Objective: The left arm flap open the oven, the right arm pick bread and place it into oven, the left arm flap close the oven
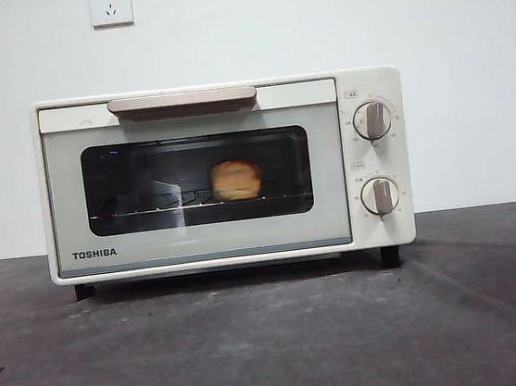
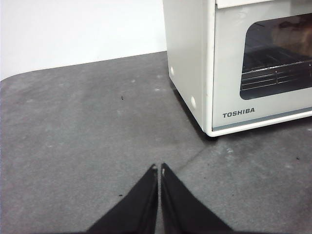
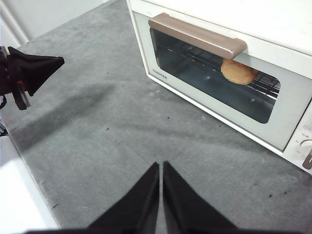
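The TOSHIBA-lettered oven [image 1: 223,174] sits closed around the bread [image 1: 236,180]; both the left gripper [image 2: 159,168] and right gripper [image 3: 161,165] are pressed together.

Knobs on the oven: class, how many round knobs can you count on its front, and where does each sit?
2. Both are on the oven's panel beside the door: the upper knob near the top, the lower knob directly below it. None seem hidden.
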`<action>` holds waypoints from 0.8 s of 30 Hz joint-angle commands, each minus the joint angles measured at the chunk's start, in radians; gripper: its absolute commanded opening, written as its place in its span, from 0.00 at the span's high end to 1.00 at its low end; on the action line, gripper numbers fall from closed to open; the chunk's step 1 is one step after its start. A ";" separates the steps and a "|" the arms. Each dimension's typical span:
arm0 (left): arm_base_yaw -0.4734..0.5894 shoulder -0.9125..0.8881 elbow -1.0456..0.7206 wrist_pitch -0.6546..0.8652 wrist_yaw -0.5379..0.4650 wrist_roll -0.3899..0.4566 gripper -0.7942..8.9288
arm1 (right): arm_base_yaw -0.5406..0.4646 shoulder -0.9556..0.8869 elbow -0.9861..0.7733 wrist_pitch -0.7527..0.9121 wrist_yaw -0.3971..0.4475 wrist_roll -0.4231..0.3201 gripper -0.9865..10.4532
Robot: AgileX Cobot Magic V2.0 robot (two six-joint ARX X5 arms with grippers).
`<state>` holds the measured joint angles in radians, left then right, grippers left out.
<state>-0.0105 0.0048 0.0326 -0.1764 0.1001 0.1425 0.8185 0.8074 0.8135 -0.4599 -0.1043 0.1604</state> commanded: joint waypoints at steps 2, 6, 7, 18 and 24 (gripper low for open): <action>0.001 -0.002 -0.021 -0.006 -0.003 -0.005 0.90 | 0.011 0.008 0.012 0.011 0.000 -0.004 0.91; 0.001 -0.002 -0.021 -0.006 -0.003 -0.006 0.90 | 0.010 0.004 0.012 0.011 0.004 -0.034 0.91; 0.001 -0.002 -0.021 -0.006 -0.003 -0.006 0.90 | -0.002 -0.003 0.012 0.010 0.011 -0.049 0.91; 0.001 -0.002 -0.021 -0.006 -0.003 -0.006 0.90 | -0.375 -0.202 -0.077 0.064 0.023 -0.126 0.91; 0.001 -0.002 -0.021 -0.006 -0.003 -0.006 0.90 | -0.603 -0.369 -0.278 0.274 0.023 -0.165 0.91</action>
<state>-0.0105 0.0048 0.0326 -0.1764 0.1001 0.1402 0.2340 0.4526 0.5564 -0.2138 -0.0818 0.0166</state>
